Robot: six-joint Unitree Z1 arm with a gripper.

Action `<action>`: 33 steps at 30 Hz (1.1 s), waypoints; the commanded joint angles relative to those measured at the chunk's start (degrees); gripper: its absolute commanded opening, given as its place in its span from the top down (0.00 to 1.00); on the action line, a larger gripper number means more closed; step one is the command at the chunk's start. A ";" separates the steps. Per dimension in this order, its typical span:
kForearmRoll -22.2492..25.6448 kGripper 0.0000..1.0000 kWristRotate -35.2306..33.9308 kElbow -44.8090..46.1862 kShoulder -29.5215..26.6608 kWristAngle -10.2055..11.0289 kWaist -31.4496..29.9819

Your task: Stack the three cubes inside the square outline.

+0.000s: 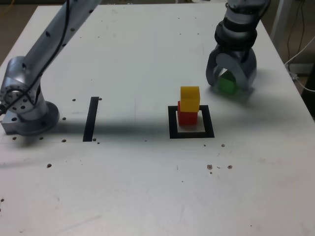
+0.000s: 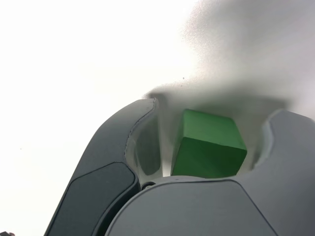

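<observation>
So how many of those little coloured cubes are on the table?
3. The red cube sits in the square outline, the yellow cube on it, and the green cube lies between the gripper jaws.

White table (image 1: 147,196) fills most of the exterior view, surface speckled with small dark holes and marks. Brownish floor (image 1: 12,19) beyond far left corner. White cables (image 1: 300,59) hang at right edge.

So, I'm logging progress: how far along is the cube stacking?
Two of three stacked: the yellow cube sits on the red cube inside the black tape square outline. The end effector straddles the green cube, apparently not clamped. Left: grasping, lifting, placing on top.
</observation>
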 commanded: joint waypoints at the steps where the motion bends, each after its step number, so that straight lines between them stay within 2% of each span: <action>1: 0.23 0.71 -0.14 -0.32 0.37 -0.11 -0.09; 19: 1.63 0.71 -1.65 -1.35 -0.30 -0.27 -0.58; 28: 6.12 0.71 -11.20 -1.26 -6.63 1.74 -2.16; 33: 9.97 0.71 -16.95 -0.03 -11.85 1.90 -3.23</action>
